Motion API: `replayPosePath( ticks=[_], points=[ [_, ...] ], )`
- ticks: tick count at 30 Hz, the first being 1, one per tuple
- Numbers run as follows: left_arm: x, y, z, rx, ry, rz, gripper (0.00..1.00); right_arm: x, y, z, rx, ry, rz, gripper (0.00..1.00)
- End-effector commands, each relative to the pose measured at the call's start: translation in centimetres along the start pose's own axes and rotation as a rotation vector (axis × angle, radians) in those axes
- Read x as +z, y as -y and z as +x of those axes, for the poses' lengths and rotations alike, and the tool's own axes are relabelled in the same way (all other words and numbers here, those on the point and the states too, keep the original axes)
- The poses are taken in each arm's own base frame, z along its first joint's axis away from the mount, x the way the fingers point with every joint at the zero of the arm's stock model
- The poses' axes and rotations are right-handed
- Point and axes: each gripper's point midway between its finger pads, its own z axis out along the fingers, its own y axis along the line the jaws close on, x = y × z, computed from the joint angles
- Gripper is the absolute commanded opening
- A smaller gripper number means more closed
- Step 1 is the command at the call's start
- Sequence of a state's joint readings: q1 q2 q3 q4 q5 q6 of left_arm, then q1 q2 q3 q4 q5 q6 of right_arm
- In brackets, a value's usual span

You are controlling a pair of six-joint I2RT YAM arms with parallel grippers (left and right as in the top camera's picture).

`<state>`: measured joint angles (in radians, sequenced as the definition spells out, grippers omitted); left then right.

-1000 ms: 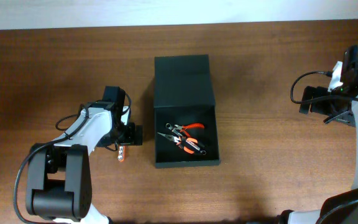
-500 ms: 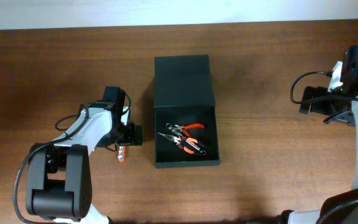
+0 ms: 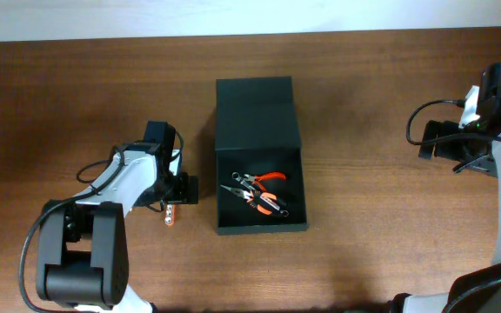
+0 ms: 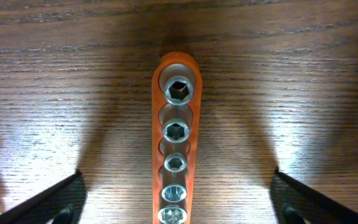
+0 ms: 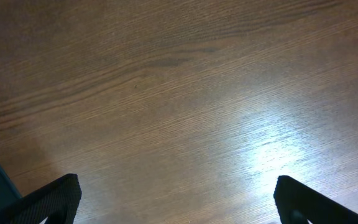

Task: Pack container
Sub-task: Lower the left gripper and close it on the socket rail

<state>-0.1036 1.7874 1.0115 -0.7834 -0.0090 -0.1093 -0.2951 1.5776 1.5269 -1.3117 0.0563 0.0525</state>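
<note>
The container [image 3: 256, 117] sits open mid-table, its lid flap laid back and orange-handled pliers [image 3: 262, 193] on its floor. Just to its left lies an orange socket rail [image 4: 176, 124], with the left gripper [image 4: 178, 205] spread wide astride it. A pinch off-centre could twist the narrow rail, spill sockets, or let it slip before it clears the container wall. The right gripper [image 5: 176, 202], also spread, hangs over the table [image 5: 166, 93] well away.

Left fingers [image 4: 50, 201] and right fingers [image 5: 45, 200] spread wide.

One container [image 3: 255, 113], one orange socket rail [image 4: 176, 148] showing five sockets [image 4: 177, 91], two orange-handled pliers [image 3: 266, 202].
</note>
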Motion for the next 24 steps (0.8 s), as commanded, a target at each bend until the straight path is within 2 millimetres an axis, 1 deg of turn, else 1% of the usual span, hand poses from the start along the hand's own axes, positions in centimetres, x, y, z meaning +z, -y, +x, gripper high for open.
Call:
replayPosePath(
  ticks=[1,2,3,6,9,10,15,17,21,24],
  points=[
    [-0.06,-0.01,0.48,-0.010,-0.004,0.001,0.91,0.11,0.37,0.03,0.011,-0.003,0.010,0.99],
    [-0.06,-0.01,0.47,-0.010,-0.003,0.001,0.90,0.11,0.37,0.03,0.011,-0.003,0.010,0.99],
    [-0.06,-0.02,0.47,-0.010,-0.003,0.000,0.82,0.11,0.37,0.03,0.011,-0.003,0.010,0.99],
    [-0.06,-0.01,0.47,-0.010,-0.003,0.001,0.64,0.11,0.37,0.03,0.011,-0.003,0.010,0.99],
    [-0.06,-0.01,0.47,-0.010,-0.003,0.001,0.50,0.11,0.37,0.03,0.011,-0.003,0.010,0.99],
    [-0.06,-0.01,0.47,-0.010,-0.003,0.001,0.47,0.11,0.37,0.03,0.011,-0.003,0.010,0.99],
    [-0.06,-0.01,0.47,-0.010,-0.003,0.001,0.45,0.11,0.37,0.03,0.011,-0.003,0.010,0.99],
    [-0.06,-0.01,0.47,-0.010,-0.003,0.001,0.38,0.11,0.37,0.03,0.011,-0.003,0.010,1.00],
    [-0.06,-0.01,0.47,-0.010,-0.003,0.001,0.29,0.11,0.37,0.03,0.011,-0.003,0.010,0.99],
    [-0.06,-0.01,0.47,-0.010,-0.003,0.001,0.27,0.11,0.37,0.03,0.011,-0.003,0.010,0.99]
  ],
)
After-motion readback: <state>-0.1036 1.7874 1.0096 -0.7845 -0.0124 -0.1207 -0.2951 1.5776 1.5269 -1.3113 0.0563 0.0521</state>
